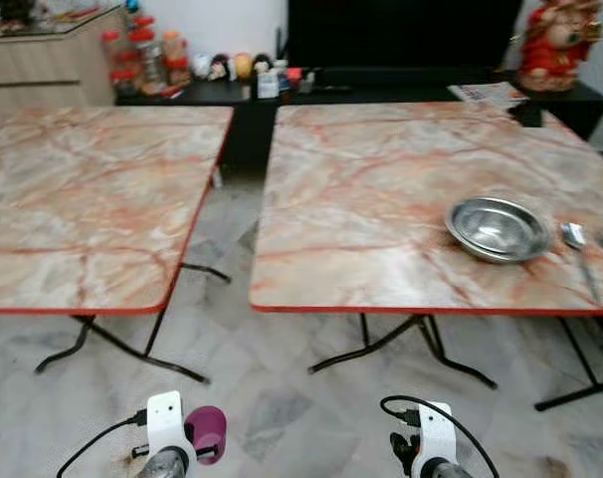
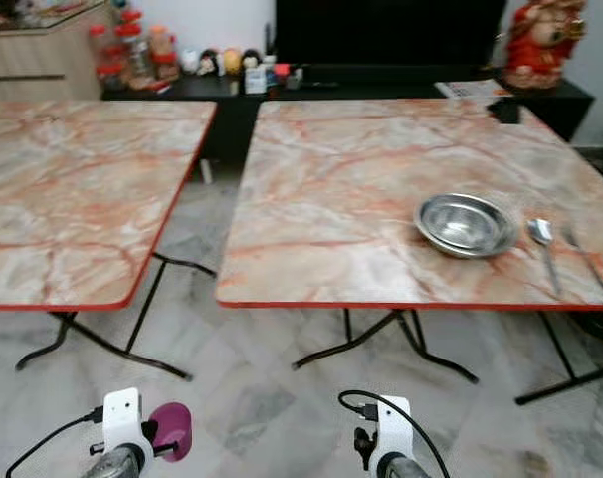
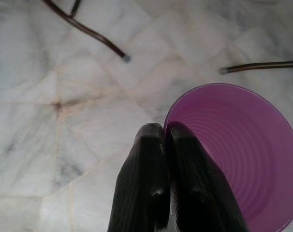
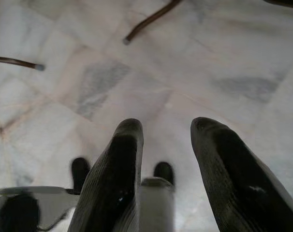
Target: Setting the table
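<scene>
- Carrying: left gripper (image 3: 165, 140) was clamped on purple ribbed plastic cup (image 3: 243, 154)'s rim; right gripper (image 4: 168, 145) spread, empty.
- I noted round steel bowl (image 1: 498, 228), metal spoon (image 1: 577, 244) already on marble-patterned table (image 1: 381, 199).
- Cup not yet placed, I judged.

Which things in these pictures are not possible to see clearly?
- Fork: head views, blurred and thin; the left eye view's edge crops it.
- Small items on the dark cabinet: too small and blurred to identify.
- Purple cup: left wrist view's edge cuts it; the left claw pinching its rim hides part.
- Red figure: top cut off.
</scene>
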`<state>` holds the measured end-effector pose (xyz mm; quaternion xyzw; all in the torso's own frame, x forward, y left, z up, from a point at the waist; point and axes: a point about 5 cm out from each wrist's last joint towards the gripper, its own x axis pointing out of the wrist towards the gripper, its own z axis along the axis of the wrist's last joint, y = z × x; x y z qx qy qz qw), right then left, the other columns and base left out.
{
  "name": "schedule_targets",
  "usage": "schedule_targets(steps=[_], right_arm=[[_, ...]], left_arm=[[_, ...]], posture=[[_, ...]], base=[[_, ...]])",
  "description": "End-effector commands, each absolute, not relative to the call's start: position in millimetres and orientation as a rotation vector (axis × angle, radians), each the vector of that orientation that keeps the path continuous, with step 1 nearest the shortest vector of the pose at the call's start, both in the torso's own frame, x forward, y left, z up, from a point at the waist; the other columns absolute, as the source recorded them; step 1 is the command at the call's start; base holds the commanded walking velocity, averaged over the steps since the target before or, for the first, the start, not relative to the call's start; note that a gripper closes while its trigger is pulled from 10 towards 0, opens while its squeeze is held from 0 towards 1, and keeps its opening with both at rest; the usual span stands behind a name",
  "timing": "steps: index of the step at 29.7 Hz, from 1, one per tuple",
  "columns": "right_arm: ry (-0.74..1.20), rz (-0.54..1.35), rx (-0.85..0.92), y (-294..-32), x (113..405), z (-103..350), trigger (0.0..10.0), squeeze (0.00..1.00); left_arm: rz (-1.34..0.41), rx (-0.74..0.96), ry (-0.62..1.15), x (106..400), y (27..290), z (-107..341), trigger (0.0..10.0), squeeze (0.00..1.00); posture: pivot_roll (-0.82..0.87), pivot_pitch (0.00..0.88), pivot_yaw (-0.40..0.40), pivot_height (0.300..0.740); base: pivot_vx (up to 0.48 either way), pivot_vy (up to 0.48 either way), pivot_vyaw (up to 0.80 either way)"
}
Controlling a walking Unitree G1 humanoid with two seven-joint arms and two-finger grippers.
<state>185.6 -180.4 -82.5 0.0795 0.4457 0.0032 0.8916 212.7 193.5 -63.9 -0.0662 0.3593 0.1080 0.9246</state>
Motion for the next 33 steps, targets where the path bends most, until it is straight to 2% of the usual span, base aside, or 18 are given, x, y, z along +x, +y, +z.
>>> schedule_targets(steps=[1, 18, 20, 33], right_arm=[[0.918, -0.003, 0.159, -184, 188, -81, 10.0, 0.0], [0.916, -0.005, 0.155, -185, 188, -81, 10.0, 0.0], [0.917, -0.005, 0.154, -185, 188, -81, 10.0, 0.0], [0.918, 0.004, 0.149, -184, 188, -81, 10.0, 0.0]], left_arm=[[0.233, -0.143, 0.748, 210, 194, -66, 10.0, 0.0], [0.259, -0.161, 0.748, 206, 200, -67, 10.0, 0.0], [0.282, -0.118, 0.767, 202, 204, -69, 10.0, 0.0], [0.361, -0.176, 0.762, 183, 218, -74, 10.0, 0.0]], posture=[[-0.07, 0.0, 0.0, 0.74], [-0.06, 0.0, -0.007, 0.74], [-0.06, 0.0, -0.011, 0.74], [-0.05, 0.0, -0.013, 0.74]], base=[[0.0, -0.472, 0.0], [0.0, -0.468, 0.0], [0.0, 0.0, 0.0], [0.028, 0.0, 0.0]])
